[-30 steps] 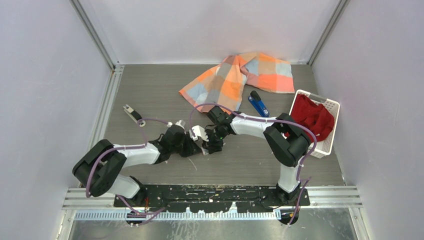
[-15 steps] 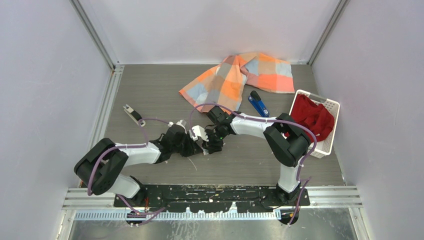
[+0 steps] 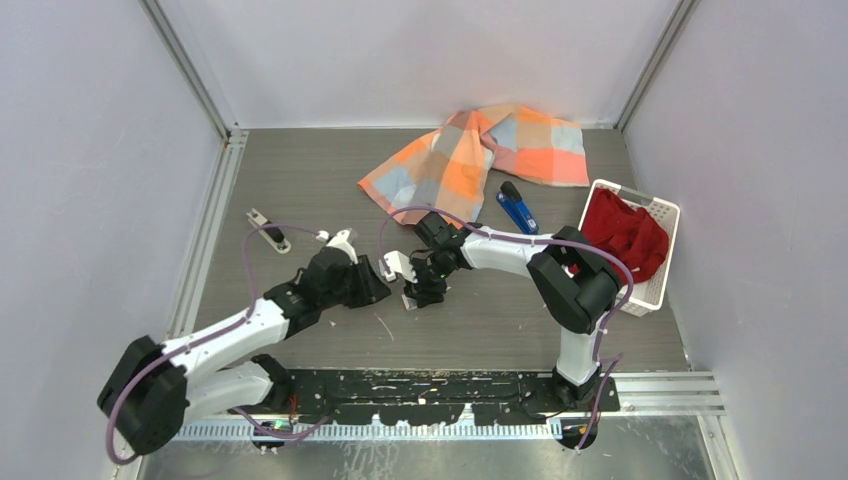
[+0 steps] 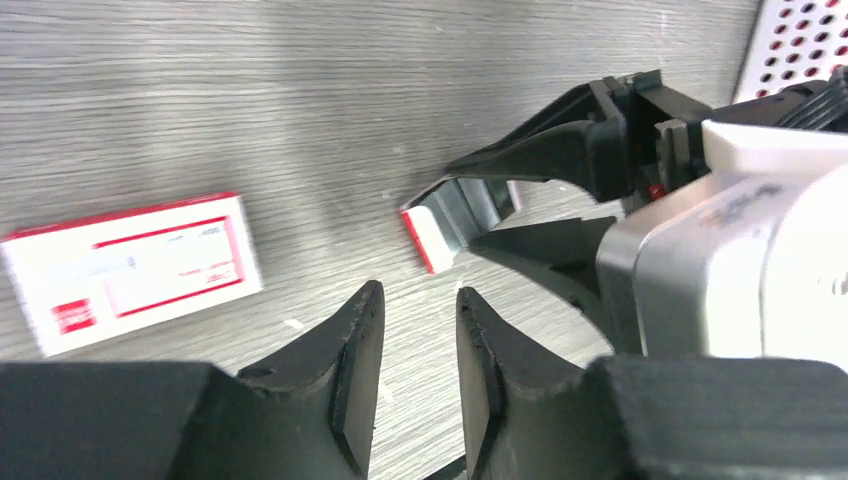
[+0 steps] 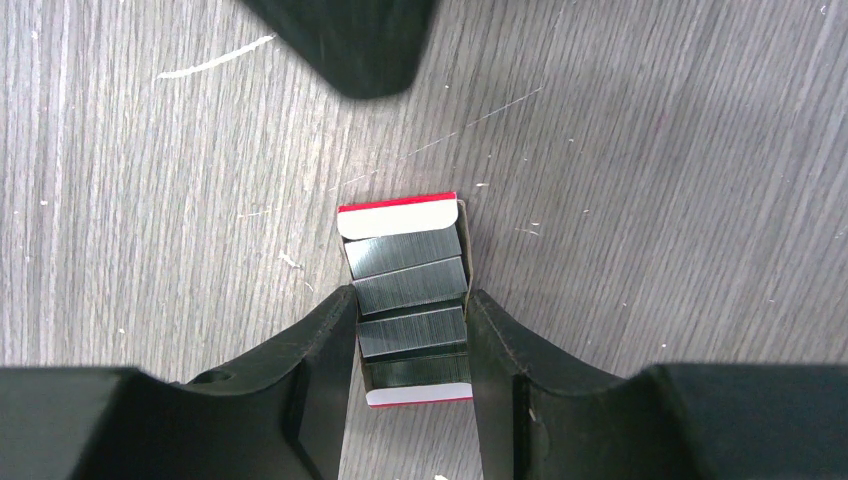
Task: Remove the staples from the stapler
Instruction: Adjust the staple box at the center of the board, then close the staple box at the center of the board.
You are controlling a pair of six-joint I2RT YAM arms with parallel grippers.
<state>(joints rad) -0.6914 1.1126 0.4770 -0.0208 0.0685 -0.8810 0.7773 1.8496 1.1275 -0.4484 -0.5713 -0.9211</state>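
- Only the overhead view shows the stapler (image 3: 517,208). It lies on the table (image 3: 300,180) at the near edge of the checked cloth (image 3: 470,150), between that cloth and the white basket (image 3: 655,208) that holds red fabric (image 3: 625,235). Neither wrist camera has the stapler in view.
- Only the right wrist view shows the staples (image 5: 410,285) clearly. They are grey blocks packed in rows inside a small open tray (image 5: 398,217) with red-and-white ends.
- The right gripper (image 5: 412,305) is clamped on that tray, with one finger pressed against each long side.
- Only the left wrist view shows a flat white-and-red packet (image 4: 130,270). It lies on the table, apart from the tray and to its left in that view.
- The left gripper (image 4: 420,300) has its fingers a narrow gap apart, with nothing between them. It points at the tray from just short of it and does not touch it.
- The stapler is well apart from both grippers, beyond the right forearm (image 3: 500,248), toward the far right of the table.
- A small dark-and-silver object (image 3: 268,230) lies off to the left and is too small to identify.
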